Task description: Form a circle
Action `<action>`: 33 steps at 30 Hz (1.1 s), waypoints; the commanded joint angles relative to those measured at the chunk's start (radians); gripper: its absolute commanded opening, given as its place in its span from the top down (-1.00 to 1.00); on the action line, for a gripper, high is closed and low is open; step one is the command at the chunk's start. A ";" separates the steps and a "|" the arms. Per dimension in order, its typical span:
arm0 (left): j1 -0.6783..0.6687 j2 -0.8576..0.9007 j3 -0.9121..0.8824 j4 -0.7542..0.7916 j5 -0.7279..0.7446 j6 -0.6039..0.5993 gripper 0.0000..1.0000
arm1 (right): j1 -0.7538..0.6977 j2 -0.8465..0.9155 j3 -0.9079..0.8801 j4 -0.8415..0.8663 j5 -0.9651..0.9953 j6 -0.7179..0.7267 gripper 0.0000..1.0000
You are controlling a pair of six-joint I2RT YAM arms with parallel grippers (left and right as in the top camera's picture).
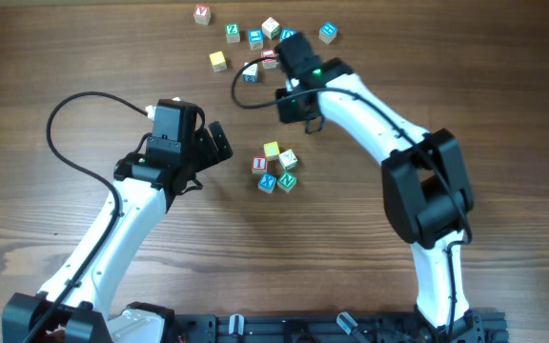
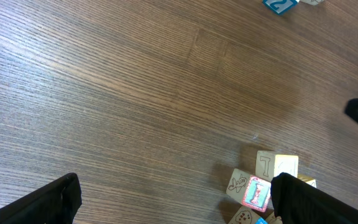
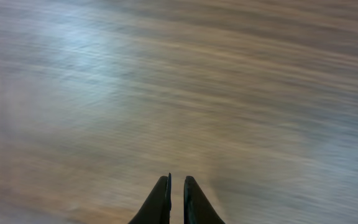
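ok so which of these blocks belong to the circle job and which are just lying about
Job:
the ring of five: yellow cube, pale cube with green print, green N cube, blue X cube, red I cube

Lying about:
scattered letter cubes at the far side, including red-edged cube, yellowish cube

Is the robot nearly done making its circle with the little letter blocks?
It looks nearly done. A tight ring of five small wooden letter cubes sits mid-table. Nothing is in hand: the left gripper is open beside the ring, and the right gripper is closed and empty near the loose letter cubes. Left: perhaps only backing the arms away.
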 commanded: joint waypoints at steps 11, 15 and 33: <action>0.003 0.002 0.006 0.002 -0.006 -0.009 -1.00 | -0.350 0.013 -0.001 -0.133 0.027 -0.006 0.68; 0.003 0.002 0.006 0.002 -0.006 -0.009 -1.00 | -0.433 0.013 -0.001 -0.131 0.026 -0.006 -0.60; 0.003 0.002 0.006 0.002 -0.006 -0.009 -1.00 | -0.486 0.013 -0.001 0.150 0.026 -0.005 -0.98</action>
